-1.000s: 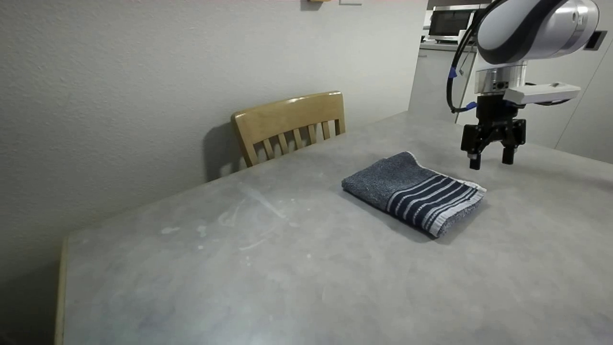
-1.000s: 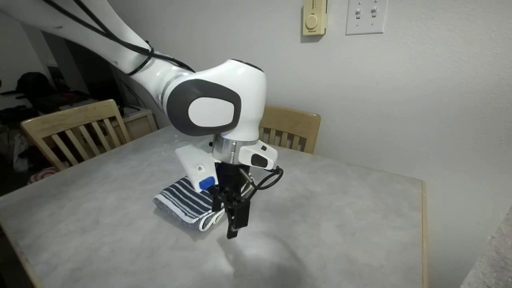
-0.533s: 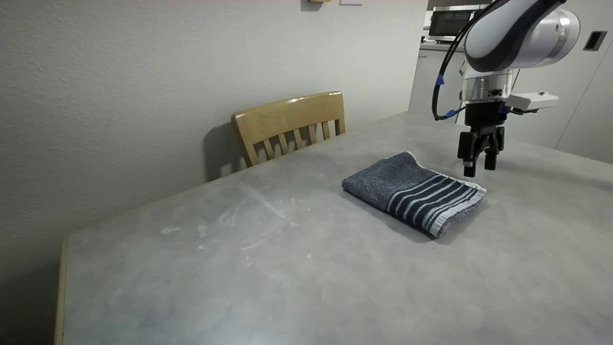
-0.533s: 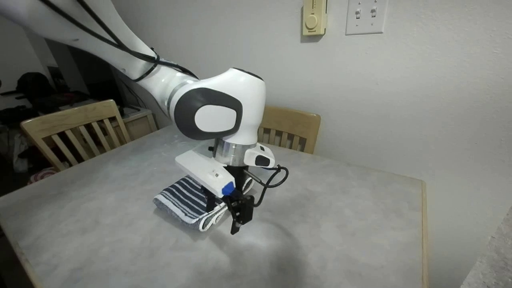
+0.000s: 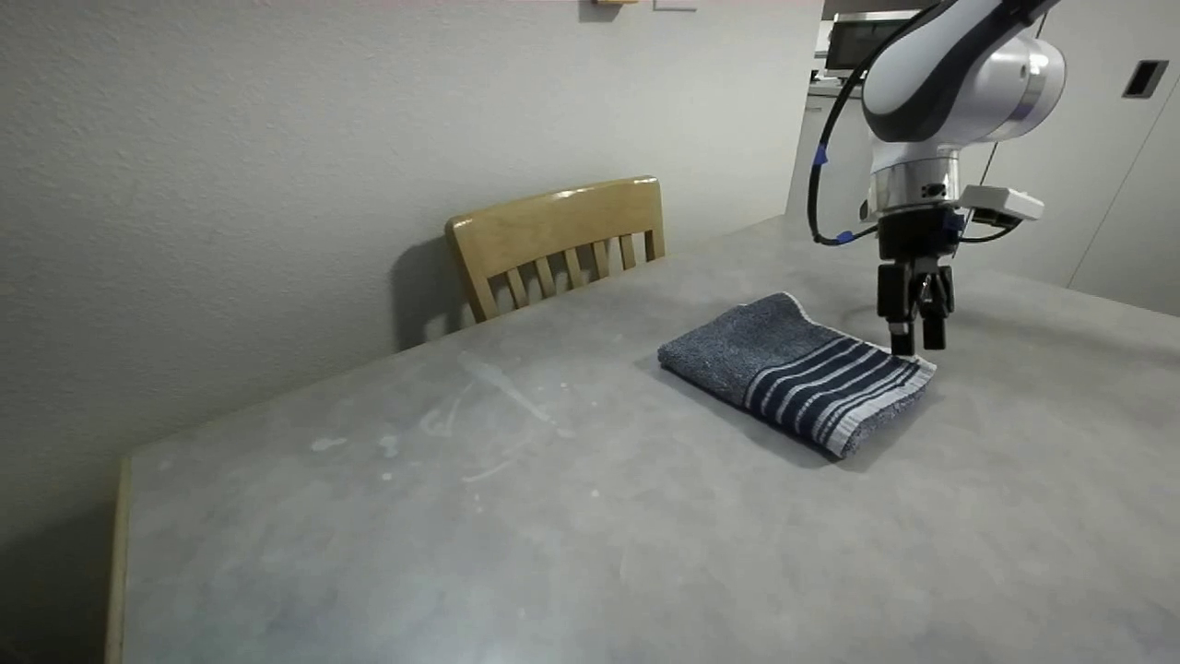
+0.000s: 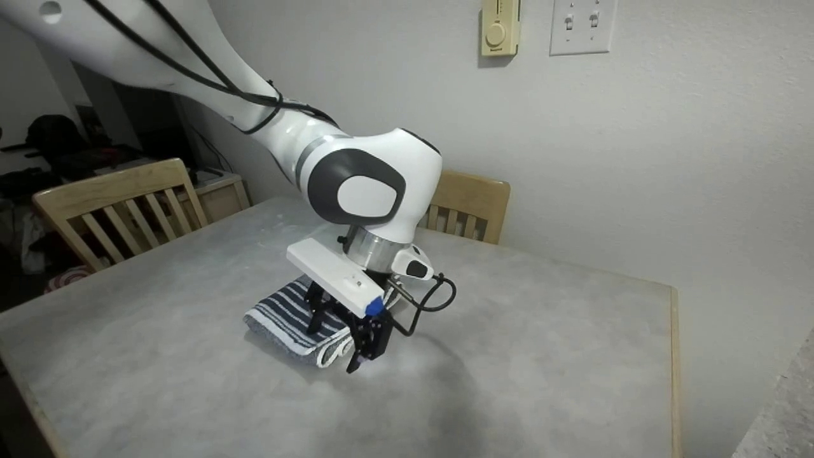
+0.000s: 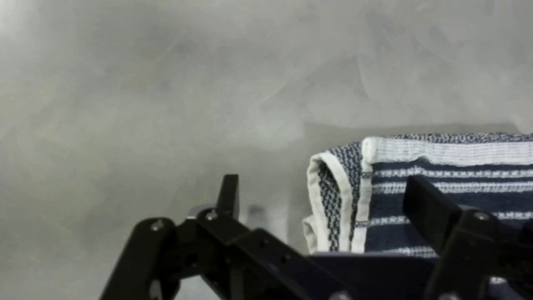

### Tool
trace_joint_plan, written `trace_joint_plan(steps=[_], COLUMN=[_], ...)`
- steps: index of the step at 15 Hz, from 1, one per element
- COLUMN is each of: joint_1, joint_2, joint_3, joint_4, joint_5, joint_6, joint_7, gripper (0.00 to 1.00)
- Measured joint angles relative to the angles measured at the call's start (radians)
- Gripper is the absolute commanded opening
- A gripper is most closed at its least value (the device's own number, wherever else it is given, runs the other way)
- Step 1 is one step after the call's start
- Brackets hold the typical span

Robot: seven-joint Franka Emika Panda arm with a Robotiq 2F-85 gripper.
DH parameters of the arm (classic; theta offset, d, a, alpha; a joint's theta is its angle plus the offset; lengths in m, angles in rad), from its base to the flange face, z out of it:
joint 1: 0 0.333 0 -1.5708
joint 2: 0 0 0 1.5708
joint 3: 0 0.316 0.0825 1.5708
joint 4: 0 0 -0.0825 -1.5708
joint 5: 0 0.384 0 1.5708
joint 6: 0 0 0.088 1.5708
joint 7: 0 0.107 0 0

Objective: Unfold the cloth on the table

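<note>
In an exterior view: 1 folded cloth (image 5: pixel 793 369) on 1 surface (image 5: pixel 415 553), 1 gripper (image 5: pixel 918 344) near cloth's 2 o'clock edge. In an exterior view: 2 chairs (image 6: pixel 114 189) at surface's 10 and 1 o'clock. Wrist view: both jaws wide apart, holding nothing, either side of cloth's layered edge, likely to pinch it.

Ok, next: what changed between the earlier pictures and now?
The pincer came lower and closer to the towel, turning as it went. It is open; in the wrist view one finger shows over the towel, the other over the table. Nothing was grasped or released. The towel stayed folded in place.
</note>
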Motion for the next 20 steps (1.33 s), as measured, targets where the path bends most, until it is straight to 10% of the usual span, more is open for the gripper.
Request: trace_joint_plan(steps=[20], joint_1=[-0.035], joint_2=[0.172], joint_3=[0.022], joint_4=[0.241], joint_5=[0.109], joint_6=[-0.187], joint_7=[0.082], gripper=[0.88])
